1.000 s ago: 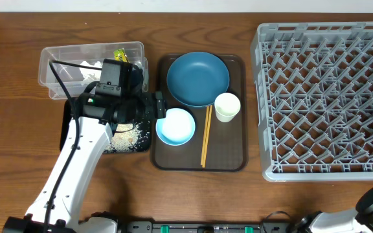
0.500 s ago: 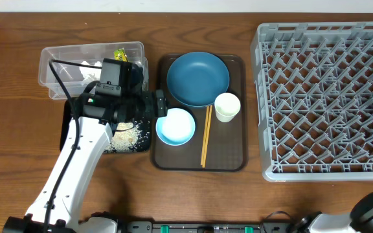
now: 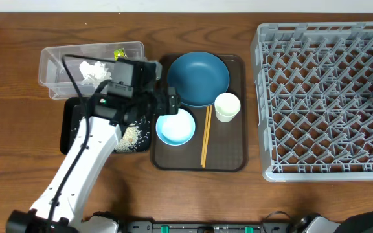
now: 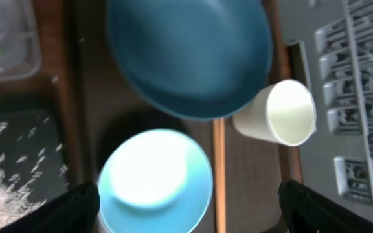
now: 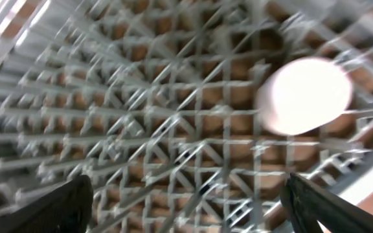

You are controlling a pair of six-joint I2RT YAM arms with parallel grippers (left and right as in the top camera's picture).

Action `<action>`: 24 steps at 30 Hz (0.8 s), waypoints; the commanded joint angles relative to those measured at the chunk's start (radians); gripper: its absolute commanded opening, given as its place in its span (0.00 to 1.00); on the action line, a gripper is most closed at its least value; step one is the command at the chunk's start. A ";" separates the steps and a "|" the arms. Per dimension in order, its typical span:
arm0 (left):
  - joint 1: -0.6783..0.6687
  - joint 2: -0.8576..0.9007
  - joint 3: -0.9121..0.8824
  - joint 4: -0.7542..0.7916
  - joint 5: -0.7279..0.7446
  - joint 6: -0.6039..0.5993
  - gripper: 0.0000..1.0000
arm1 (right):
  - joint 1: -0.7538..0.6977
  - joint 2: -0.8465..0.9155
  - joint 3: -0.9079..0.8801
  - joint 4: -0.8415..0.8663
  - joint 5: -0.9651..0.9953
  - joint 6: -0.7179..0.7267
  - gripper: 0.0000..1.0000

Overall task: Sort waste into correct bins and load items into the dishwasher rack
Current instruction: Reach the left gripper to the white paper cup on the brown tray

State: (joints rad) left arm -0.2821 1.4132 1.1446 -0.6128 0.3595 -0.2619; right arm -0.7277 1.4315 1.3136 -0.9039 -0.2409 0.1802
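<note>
There, wide-spread left hand (image 4: 188, 210) over light blue bowl (image 4: 154, 178).

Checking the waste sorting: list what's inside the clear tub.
The tub holds a crumpled tissue and a yellow-green wrapper. The left arm covers its right end; anything there is hidden.

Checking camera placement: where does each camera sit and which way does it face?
Overhead: fixed above the table, looking straight down on brown tray and dishwasher rack; left arm shows.
Left wrist: on the left arm, looking down at dark blue plate, light blue bowl, white cup; left gripper's fingertips show.
Right wrist: looking down into the rack at pinkish cup; right gripper's fingertips show.
Shared: overhead and left wrist both show plate, bowl, cup.
</note>
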 commanded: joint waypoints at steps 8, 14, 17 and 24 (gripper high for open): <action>-0.175 0.149 0.000 0.298 -0.010 0.006 0.91 | 0.221 0.000 0.008 -0.046 -0.076 -0.073 0.96; -0.250 0.275 0.000 0.413 -0.010 0.006 0.90 | 0.270 0.000 0.008 -0.048 -0.047 -0.074 0.97; -0.268 0.339 0.000 0.455 -0.010 0.006 0.89 | 0.271 0.000 0.008 -0.051 -0.047 -0.074 0.97; -0.275 0.430 0.000 0.436 -0.010 -0.001 0.69 | 0.271 0.000 0.008 -0.055 -0.047 -0.074 0.97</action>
State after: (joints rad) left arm -0.5564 1.8214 1.1446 -0.1612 0.3557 -0.2676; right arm -0.4717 1.4315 1.3136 -0.9546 -0.2916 0.1215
